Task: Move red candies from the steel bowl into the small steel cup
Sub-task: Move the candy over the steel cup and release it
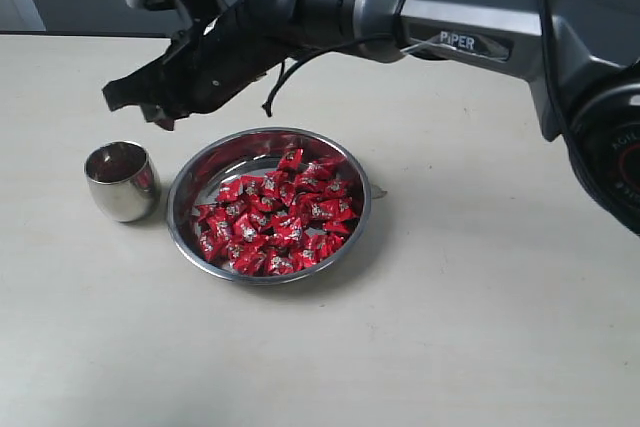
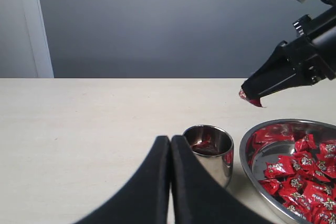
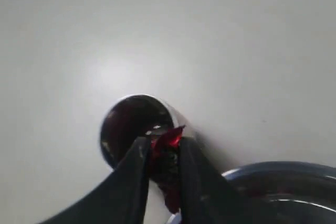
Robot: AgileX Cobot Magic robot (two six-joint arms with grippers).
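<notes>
Small steel cup (image 1: 123, 192): stands upright at the left of the pale table (image 1: 480, 307), just beside the steel bowl and apart from it. Red shows inside, but whether that is candy or reflection cannot be told.

Left gripper (image 2: 170, 174): seen only by its own wrist camera. Its black fingers are pressed together and hold nothing, and it sits high and short of the cup.

Right gripper (image 3: 163, 144): reaches across from the right and pinches one red candy (image 2: 251, 99) by its wrapper. It hangs in the air near the cup's rim, on the bowl side. Whether it is squarely over the mouth cannot be told.

Steel bowl (image 1: 222, 160): wide, shallow and polished, at the middle of the table.

Red candies (image 1: 275, 215): a heap filling most of the bowl, so most of the task looks undone.

Handling: each candy is probably very light, with a hard core inside a crinkly, slippery foil. A pinch across the body should be safer than one on a twisted end, which may tear or slide. The rounded cup looks easy to knock over.

Writing: "PIPER" (image 1: 469, 43) in white on the right arm's grey link. The lettering on the joint at the far right is cut off. The silver-white print on the wrappers is too small to read.
</notes>
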